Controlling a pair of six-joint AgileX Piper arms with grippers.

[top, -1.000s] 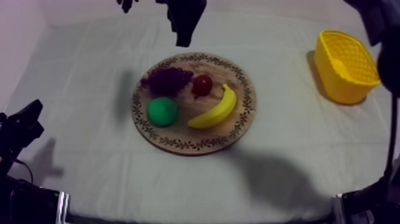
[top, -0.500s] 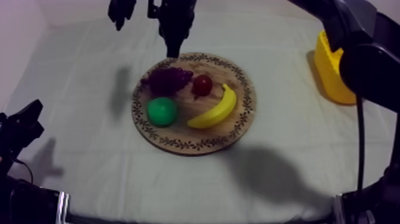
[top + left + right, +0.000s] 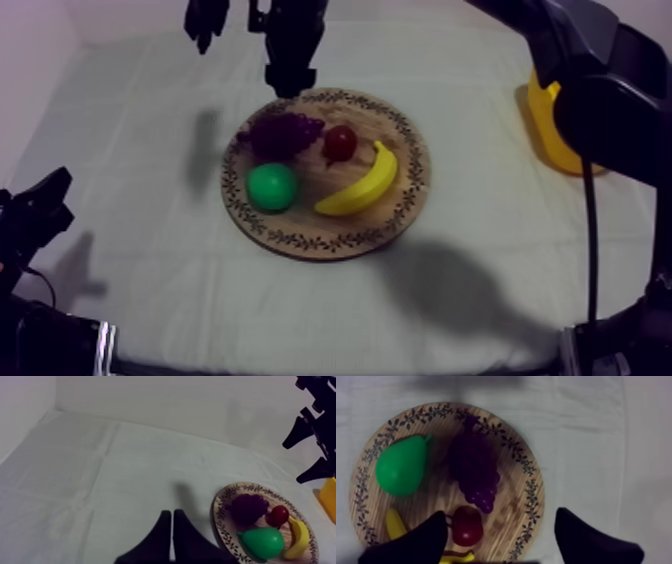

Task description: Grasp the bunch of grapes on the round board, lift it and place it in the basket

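L arm (image 3: pixel 35 215): low at left side, at rest.
L gripper (image 3: pixel 172 526): fingers together, narrow wedge.
R arm (image 3: pixel 590 80): reaches in from upper right.
R gripper (image 3: pixel 501 536): fingers wide apart, gripping nothing.

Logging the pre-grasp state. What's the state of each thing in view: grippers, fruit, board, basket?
Round wooden board with patterned rim: flat on the grey-white cloth, carrying four fruits.
Purple bunch of grapes: lying on the board, not gripped.
Green pear: on the board.
Small red fruit: on the board.
Yellow banana: on the board.
Yellow basket: upright, partly hidden.
Right gripper: open, above the board.
Left gripper: shut on nothing.
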